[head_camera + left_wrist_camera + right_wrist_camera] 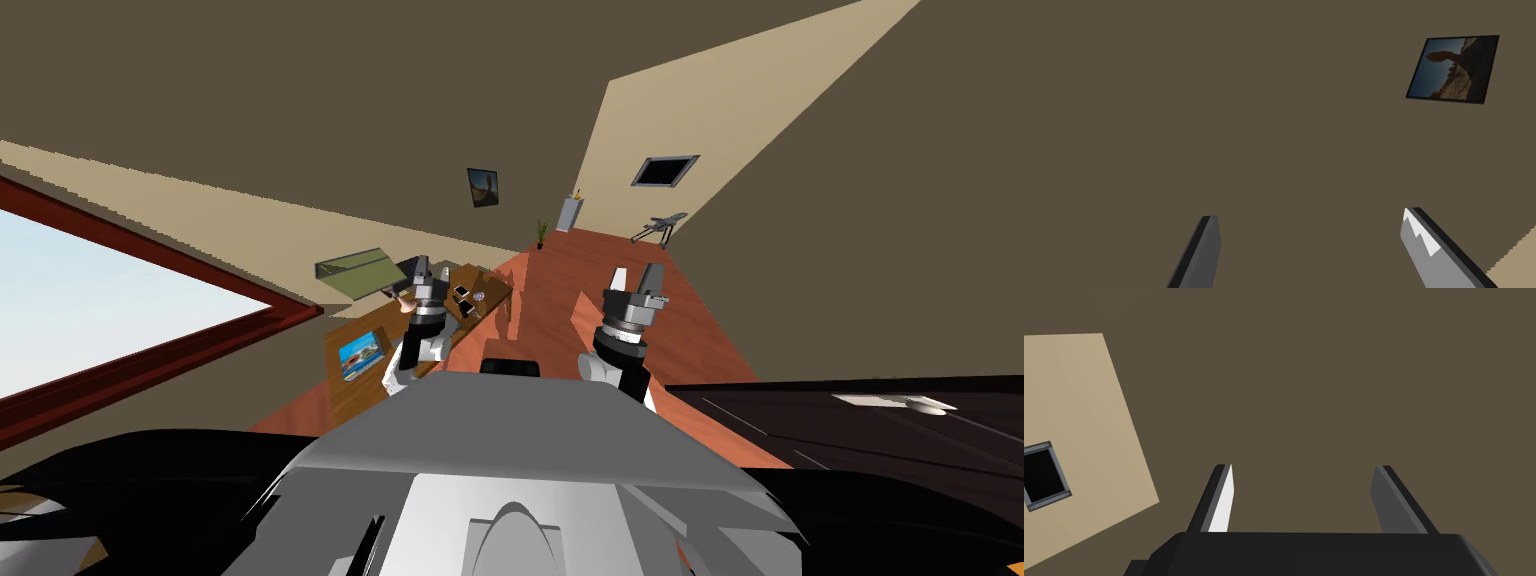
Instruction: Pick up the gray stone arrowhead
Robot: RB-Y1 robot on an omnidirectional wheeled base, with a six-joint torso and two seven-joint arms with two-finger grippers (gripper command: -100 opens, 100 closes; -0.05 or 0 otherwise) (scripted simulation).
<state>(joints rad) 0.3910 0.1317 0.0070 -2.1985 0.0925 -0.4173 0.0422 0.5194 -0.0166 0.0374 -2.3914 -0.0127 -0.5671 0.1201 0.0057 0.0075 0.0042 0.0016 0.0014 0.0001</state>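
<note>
- Head camera is looking steeply down and forward from high up, rolled, taking in the reddish floor (600,262) and far walls.
- Left wrist camera is pointing along the left gripper (1310,214) at a distant brown wall (1224,100), sharing the framed picture (1453,69) with the head view.
- Right wrist camera is pointing along the right gripper (1303,466) at a flat brown surface, sharing the dark vent (1041,475) with the head view.
</note>
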